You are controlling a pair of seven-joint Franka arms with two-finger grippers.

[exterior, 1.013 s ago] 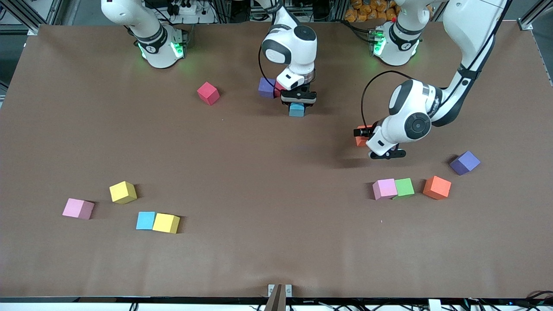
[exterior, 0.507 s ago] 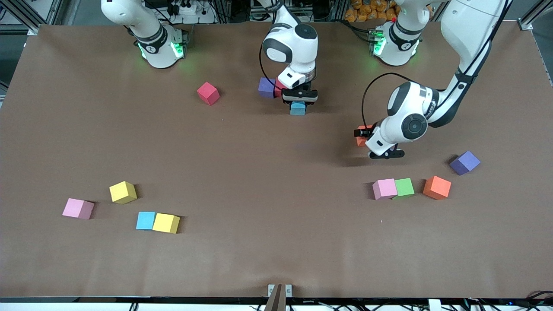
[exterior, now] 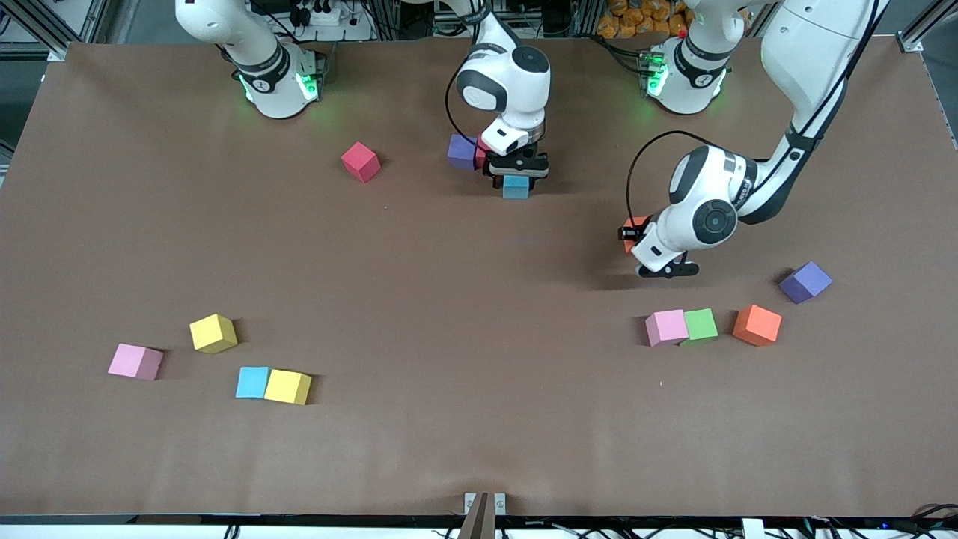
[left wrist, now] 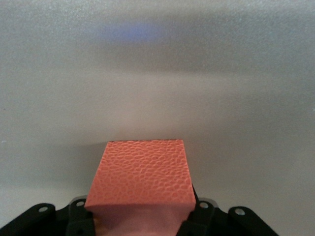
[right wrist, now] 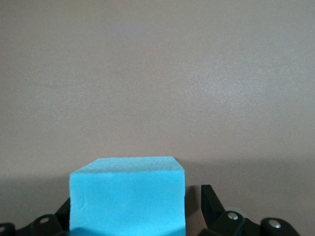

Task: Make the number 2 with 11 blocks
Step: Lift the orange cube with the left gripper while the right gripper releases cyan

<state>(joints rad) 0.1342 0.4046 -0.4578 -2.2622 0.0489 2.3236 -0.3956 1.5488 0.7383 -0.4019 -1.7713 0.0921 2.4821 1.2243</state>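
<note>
My left gripper (exterior: 631, 234) is shut on an orange block (exterior: 635, 224), low over the table toward the left arm's end. In the left wrist view that orange block (left wrist: 140, 174) fills the space between the jaws. My right gripper (exterior: 516, 174) stands open around a light blue block (exterior: 515, 187) that sits on the table near the robots' bases. The right wrist view shows a gap between one finger (right wrist: 211, 204) and the light blue block (right wrist: 127, 194). A purple block (exterior: 462, 152) and a red block (exterior: 483, 153) lie just beside that gripper.
Loose blocks: red (exterior: 361, 161); purple (exterior: 805, 281); pink (exterior: 666, 327), touching green (exterior: 700, 324); orange (exterior: 757, 325). Toward the right arm's end lie yellow (exterior: 213, 333), pink (exterior: 135, 361), and light blue (exterior: 253, 382) touching yellow (exterior: 288, 387).
The right gripper has let go of the light blue block and now stands open around it. The left gripper has closed on the orange block, and its arm has shifted slightly.
</note>
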